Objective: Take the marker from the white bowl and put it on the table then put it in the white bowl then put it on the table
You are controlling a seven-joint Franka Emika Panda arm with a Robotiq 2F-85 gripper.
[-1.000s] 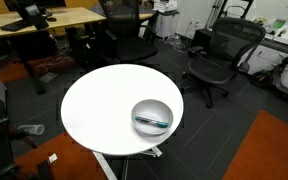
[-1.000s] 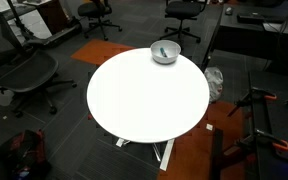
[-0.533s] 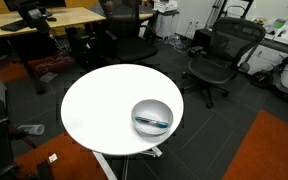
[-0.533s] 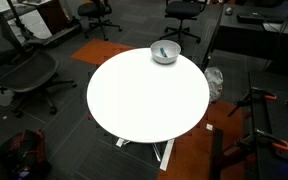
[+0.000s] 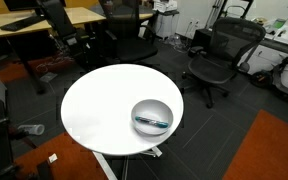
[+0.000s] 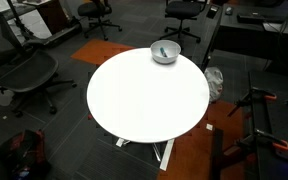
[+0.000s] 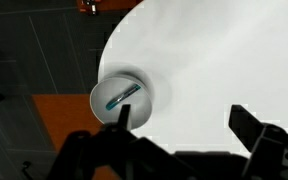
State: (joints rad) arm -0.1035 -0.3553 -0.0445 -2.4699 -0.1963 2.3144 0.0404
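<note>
Only something dark, likely the arm [image 5: 56, 18], shifted in the upper left of an exterior view. Marker [image 7: 121, 97] lies in the white bowl [image 7: 102, 88], left of centre in wrist view. Jaws spread wide, empty, well apart from it. Risk imo: shiny curved bowl near the table [image 7: 214, 60] edge, so a sloppy pinch could skid the marker or shove the bowl.

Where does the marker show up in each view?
In an exterior view: marker low, right of centre, inside the bowl.
In an exterior view: marker top centre, inside the bowl.
Wrist view: marker left of centre, inside the bowl.
Shared landmark: the bowl near the edge of the table.
</note>
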